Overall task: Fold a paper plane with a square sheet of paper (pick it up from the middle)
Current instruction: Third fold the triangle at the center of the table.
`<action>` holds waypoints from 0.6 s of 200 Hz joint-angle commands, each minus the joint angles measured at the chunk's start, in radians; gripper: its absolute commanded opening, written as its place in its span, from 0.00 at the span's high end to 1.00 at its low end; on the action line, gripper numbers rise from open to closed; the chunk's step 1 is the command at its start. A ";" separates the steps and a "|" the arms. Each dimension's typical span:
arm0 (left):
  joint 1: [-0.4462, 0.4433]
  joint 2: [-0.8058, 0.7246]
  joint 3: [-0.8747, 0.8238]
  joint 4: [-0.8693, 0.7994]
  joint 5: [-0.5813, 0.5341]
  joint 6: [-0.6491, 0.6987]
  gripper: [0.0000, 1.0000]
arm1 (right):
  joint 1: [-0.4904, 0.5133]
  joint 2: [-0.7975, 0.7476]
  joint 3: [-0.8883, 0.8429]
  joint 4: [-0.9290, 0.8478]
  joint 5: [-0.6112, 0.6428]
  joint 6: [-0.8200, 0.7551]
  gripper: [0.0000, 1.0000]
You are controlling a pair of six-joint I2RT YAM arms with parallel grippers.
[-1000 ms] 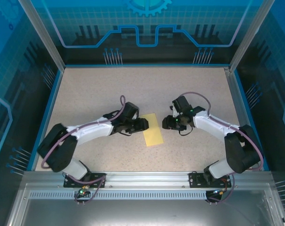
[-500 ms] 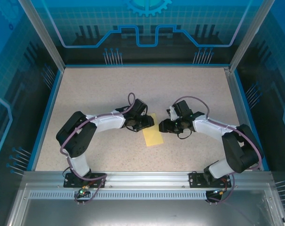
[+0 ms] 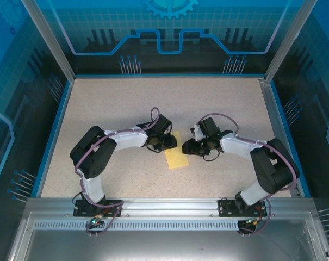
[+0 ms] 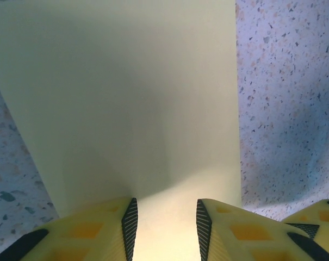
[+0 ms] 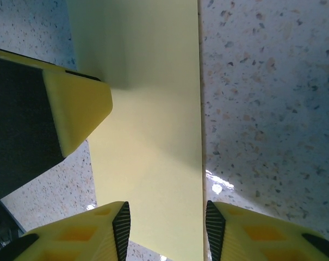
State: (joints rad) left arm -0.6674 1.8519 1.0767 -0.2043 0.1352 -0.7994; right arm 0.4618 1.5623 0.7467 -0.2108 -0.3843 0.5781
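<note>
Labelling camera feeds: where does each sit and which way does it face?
Top external: above, behind the bases, looking down on the table; left arm and right arm show.
Left wrist: on the left arm, looking past the left pincer onto the yellow paper.
Right wrist: likewise, past the right pincer onto the paper.
All three share the yellow paper.

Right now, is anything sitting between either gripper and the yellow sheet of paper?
Nothing visible does. The yellow sheet of paper lies flat on the speckled table. The left gripper is at its left edge and the right gripper at its right edge, both with jaws apart right over the paper.
</note>
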 commanded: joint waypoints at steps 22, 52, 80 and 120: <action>0.003 0.039 0.043 -0.012 0.006 0.063 0.63 | -0.011 0.031 -0.043 0.024 -0.031 0.021 0.56; 0.004 0.039 0.046 -0.006 0.008 0.080 0.63 | -0.010 0.027 -0.069 0.041 -0.044 0.035 0.56; 0.004 -0.029 0.021 -0.001 -0.006 0.082 0.60 | -0.003 0.028 -0.085 0.080 -0.087 0.052 0.56; 0.005 -0.134 -0.025 -0.059 -0.123 0.069 0.57 | 0.003 0.019 -0.104 0.107 -0.099 0.077 0.60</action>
State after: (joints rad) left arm -0.6666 1.8008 1.0794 -0.2134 0.0978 -0.7483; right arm 0.4561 1.5784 0.6735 -0.1406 -0.4126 0.6289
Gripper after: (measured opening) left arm 0.424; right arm 0.406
